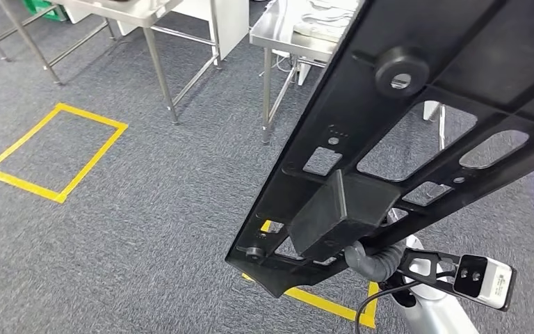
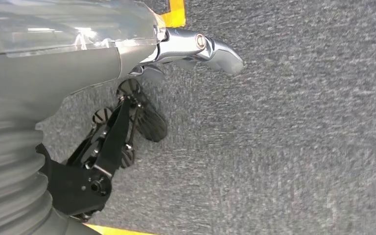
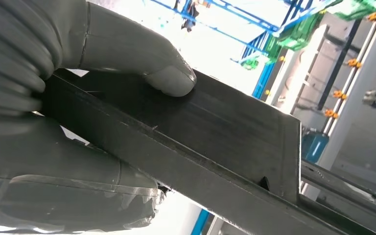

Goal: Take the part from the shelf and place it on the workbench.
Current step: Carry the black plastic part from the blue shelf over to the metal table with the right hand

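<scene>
Your right hand [image 3: 78,117] clamps the black part [image 1: 417,132] by its block, carried above the carpet; left hand [image 2: 127,122] hangs empty, fingers apart. It looks stiff, long, likely to lever, so grip near the block

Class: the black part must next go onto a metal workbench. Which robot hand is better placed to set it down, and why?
The right robot hand: it already grips the black part, thumb pressed on its flat face. The left robot hand hangs over the carpet, holding nothing. The workbench stands ahead.

Matt black plastic part [image 1: 417,132], rough grey carpet [image 1: 132,209]
</scene>
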